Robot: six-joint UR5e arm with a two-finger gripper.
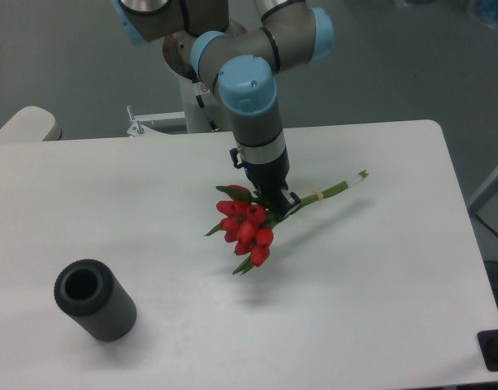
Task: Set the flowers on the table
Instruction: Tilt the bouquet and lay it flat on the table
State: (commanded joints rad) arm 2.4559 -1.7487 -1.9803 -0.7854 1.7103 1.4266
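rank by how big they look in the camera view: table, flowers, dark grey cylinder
1. table, by far the largest.
2. flowers, counting the stems; the claw holds them above the table, nearer the camera, so this is unsure.
3. dark grey cylinder, close behind.
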